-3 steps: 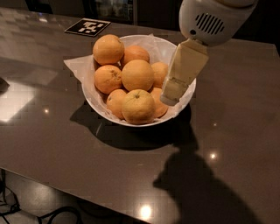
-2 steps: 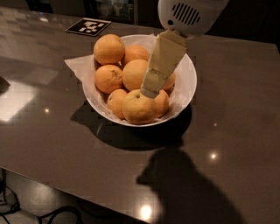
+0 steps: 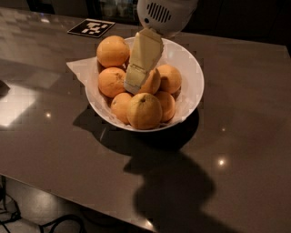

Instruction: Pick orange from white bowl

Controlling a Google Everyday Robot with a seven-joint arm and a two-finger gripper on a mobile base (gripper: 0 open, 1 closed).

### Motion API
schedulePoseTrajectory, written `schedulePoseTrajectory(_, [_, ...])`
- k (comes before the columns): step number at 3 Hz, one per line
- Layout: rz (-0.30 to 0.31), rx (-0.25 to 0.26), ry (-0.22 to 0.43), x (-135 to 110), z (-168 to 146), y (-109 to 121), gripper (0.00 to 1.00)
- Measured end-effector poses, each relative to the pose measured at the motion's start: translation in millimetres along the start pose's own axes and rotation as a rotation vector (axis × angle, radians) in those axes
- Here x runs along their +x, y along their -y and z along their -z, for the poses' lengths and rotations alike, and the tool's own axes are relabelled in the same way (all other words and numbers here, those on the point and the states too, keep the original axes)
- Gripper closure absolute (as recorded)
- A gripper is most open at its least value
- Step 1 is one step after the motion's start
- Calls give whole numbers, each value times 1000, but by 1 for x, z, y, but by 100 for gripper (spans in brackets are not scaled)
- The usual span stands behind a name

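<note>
A dark glossy stone-like table (image 3: 41, 136) is seen from above, with a pale patch of reflected light at its far left. Toward the back left, a flat black-and-white patterned square marker (image 3: 91, 28) lies on the table. Just in front of it, a corner of white crinkled paper (image 3: 79, 67) sticks out over the rim of a wide round glossy white bowl (image 3: 192, 73), which is heaped with oranges. On the bowl's left side a round deep-orange fruit (image 3: 112, 51) is stacked at the back, and a second one (image 3: 111, 82) is set below it. The cream-coloured claw (image 3: 134, 84) is reached down from a white rounded vented housing (image 3: 166, 13) at the top edge and is tilted into the middle of the heap; whether it is apart or together cannot be told. The large smooth pale-orange orange (image 3: 153, 82) is lodged at the centre of the white bowl, just behind the claw and partly hidden by it; whether the two touch cannot be told. At the front, a yellowish orange with a stem dimple (image 3: 144, 110) is propped against the rim. Another orange (image 3: 170, 78) rests to the right. A broad dark shadow (image 3: 173, 186) is cast on the table below the bowl.
</note>
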State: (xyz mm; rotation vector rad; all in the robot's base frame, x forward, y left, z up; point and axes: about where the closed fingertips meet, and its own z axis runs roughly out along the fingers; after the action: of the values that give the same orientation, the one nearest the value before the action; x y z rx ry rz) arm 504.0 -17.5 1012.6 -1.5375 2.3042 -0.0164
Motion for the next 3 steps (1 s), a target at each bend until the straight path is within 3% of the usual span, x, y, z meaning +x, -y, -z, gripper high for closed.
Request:
schedulePoseTrajectory(2, [-67,-45,-41,-4,-35,23,1])
schedulePoseTrajectory(3, [-83,-67,-55,-6,-49,26,19])
